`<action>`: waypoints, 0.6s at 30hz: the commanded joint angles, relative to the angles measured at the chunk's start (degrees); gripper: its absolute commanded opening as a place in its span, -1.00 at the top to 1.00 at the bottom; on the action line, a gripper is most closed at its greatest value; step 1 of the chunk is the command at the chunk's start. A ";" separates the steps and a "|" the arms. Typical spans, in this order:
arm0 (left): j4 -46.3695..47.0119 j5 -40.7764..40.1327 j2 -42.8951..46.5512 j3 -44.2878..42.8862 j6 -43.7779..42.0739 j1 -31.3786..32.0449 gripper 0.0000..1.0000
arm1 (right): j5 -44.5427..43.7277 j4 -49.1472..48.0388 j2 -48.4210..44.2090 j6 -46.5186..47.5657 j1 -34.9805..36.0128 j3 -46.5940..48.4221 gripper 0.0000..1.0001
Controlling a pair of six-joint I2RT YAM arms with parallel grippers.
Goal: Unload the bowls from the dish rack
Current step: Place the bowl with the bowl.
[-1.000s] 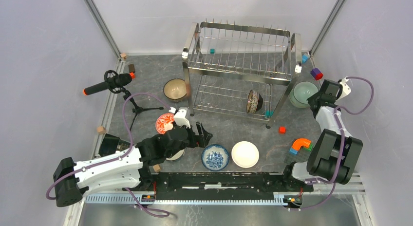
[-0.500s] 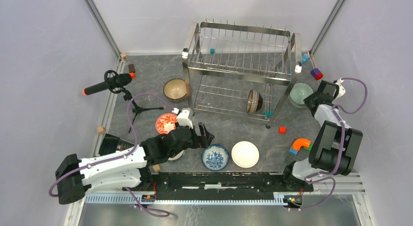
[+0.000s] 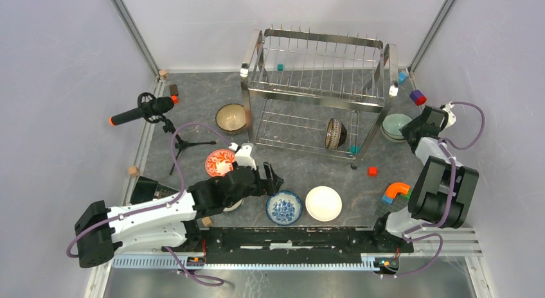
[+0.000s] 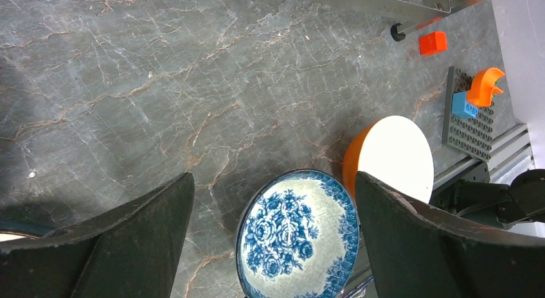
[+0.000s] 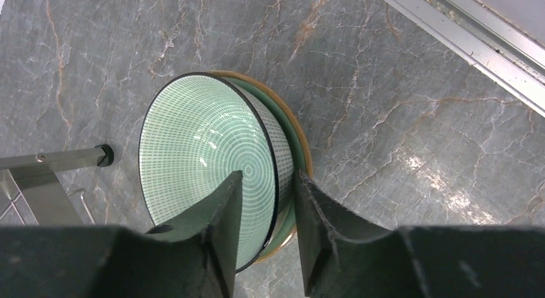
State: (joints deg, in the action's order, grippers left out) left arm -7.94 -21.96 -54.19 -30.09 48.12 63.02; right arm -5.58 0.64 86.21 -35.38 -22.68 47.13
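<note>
beside dish rack point(image 3: 308, 97), right claw point(image 5: 268, 181) parted astride rim of pale green bowl point(image 5: 205, 144) — left claw point(image 4: 273, 180) spread wide

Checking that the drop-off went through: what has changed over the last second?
The right gripper lowered the pale green bowl beside the dish rack, and its jaws have started parting around the rim. The left gripper barely shifted, jaws wide open. The dark bowl in the rack stayed put.

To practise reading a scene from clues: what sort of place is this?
Probably a robotics lab test cell, not a kitchen: a left arm and right arm are bolted at the table edge, plain walls box it in, and a microphone stands near the dish rack.
</note>
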 commanded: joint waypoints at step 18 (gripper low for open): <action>8.92 3.11 -9.56 -8.11 -1.89 -0.16 -0.94 | -2.54 5.62 -4.95 3.48 -0.21 2.10 0.17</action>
State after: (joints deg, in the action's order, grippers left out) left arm -3.99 -20.12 -61.71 -34.98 48.31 63.02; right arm -6.70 6.35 81.67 -33.10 -22.63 49.69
